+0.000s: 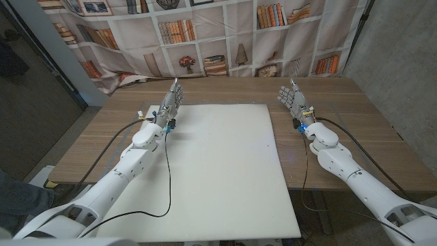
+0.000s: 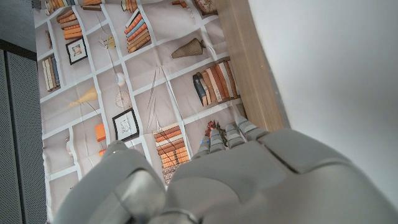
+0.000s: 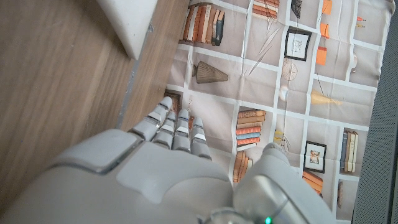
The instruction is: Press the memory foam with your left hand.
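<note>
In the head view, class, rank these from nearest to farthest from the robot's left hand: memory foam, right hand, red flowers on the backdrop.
1. Memory foam: beside the left hand, at its far left corner.
2. Red flowers: behind the table.
3. Right hand: across the foam.

A large white memory foam slab (image 1: 218, 171) is seen lying on the wooden table (image 1: 355, 116), filling the frame's centre. The left hand (image 1: 172, 102) is held at its upper left corner, fingers extended. The right hand (image 1: 292, 101) is raised beside the upper right corner, empty, before a bookshelf-print backdrop (image 1: 205, 34).
</note>
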You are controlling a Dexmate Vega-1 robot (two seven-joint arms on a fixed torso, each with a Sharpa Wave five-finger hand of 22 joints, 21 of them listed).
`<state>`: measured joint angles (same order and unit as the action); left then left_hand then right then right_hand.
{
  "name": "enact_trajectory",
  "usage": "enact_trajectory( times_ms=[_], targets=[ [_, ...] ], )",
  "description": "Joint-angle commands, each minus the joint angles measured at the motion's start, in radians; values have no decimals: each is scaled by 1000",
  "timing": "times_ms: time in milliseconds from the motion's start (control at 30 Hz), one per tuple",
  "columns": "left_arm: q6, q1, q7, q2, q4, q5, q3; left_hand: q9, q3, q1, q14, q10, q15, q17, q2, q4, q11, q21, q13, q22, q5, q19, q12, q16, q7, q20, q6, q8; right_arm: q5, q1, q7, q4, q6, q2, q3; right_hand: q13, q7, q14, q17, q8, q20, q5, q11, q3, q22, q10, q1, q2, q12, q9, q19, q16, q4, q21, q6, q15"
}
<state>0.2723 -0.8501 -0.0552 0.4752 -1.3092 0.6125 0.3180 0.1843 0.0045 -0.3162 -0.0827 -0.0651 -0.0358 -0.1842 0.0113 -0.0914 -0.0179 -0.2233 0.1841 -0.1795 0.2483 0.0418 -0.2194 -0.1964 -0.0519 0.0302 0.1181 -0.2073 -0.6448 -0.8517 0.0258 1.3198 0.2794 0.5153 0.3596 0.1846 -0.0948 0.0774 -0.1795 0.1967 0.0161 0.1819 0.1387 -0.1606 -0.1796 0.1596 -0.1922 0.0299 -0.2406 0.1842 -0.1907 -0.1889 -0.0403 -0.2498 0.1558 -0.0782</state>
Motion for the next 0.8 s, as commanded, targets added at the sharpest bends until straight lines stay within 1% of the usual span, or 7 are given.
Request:
enact_trajectory(
  times_ms=[33,167,333,600,700,733,800],
  targets=[
    [-34,-39,-90,-84,-26,-102,-124,2,-1,-11,-6,-8,0,-3,3,-6,-1,-4,5,-1,4,7,-6,-7,-2,-1,6,-6,26,-14,-1,26,-17,-3,-20,4,1,1,-4,4,-1,6,-2,-7,-4,9,-10,0,-5,4,-10,-5,-3,-2,8,-5],
    [-50,-49,-143,-107,-38,-110,-159,2,-2,-12,-1,-1,1,-3,4,-6,-1,-4,5,-1,3,4,-8,-8,-2,-3,-2,-8,33,-24,-13,49,-24,-2,-28,4,0,2,-4,4,-1,5,-2,-6,-4,8,-10,-1,-4,4,-11,-5,-3,-1,8,-5],
    [-56,-66,-194,-121,-65,-129,-192,2,-2,-12,1,1,0,-4,4,-6,0,-1,5,-1,1,10,-7,-7,-4,-5,-5,-7,50,-41,-24,82,-22,11,-35,4,1,3,-4,3,-2,5,-1,-6,-4,9,-10,-1,-3,4,-11,-4,-4,0,8,-6],
    [-60,-98,-221,-114,-117,-184,-214,2,-4,-13,6,7,2,-4,5,-6,2,0,5,-1,-1,8,-8,-8,-4,-6,-11,-8,54,-48,-24,88,-7,13,-47,4,1,3,-5,3,-1,4,-1,-6,-4,10,-9,-1,-3,4,-13,-3,-5,1,8,-6],
    [-69,-111,-217,-113,-138,-197,-219,2,-5,-15,16,15,-1,-4,6,-5,3,-1,5,-1,-2,3,-9,-10,-2,-9,-18,-9,50,-50,-29,99,-23,17,-50,4,0,4,-5,3,-1,4,-2,-6,-4,10,-9,-1,-2,4,-13,-3,-5,1,8,-6],
    [-76,-116,-215,-112,-148,-200,-221,2,-6,-16,27,21,-2,-4,6,-5,0,-4,5,-1,-3,-6,-11,-13,-2,-13,-22,-10,51,-49,-28,100,-25,19,-50,4,1,4,-5,3,-1,4,-2,-6,-4,11,-9,-1,-2,4,-13,-3,-5,1,8,-5],
    [-80,-128,-207,-112,-167,-209,-223,2,-8,-20,49,31,-15,-3,6,-3,-2,-11,5,-1,-6,-33,-11,-17,-7,-20,-33,-10,51,-45,-26,98,-26,18,-49,4,1,4,-5,3,-1,4,-3,-6,-4,10,-9,-1,-2,4,-13,-3,-5,2,8,-5]
  ],
)
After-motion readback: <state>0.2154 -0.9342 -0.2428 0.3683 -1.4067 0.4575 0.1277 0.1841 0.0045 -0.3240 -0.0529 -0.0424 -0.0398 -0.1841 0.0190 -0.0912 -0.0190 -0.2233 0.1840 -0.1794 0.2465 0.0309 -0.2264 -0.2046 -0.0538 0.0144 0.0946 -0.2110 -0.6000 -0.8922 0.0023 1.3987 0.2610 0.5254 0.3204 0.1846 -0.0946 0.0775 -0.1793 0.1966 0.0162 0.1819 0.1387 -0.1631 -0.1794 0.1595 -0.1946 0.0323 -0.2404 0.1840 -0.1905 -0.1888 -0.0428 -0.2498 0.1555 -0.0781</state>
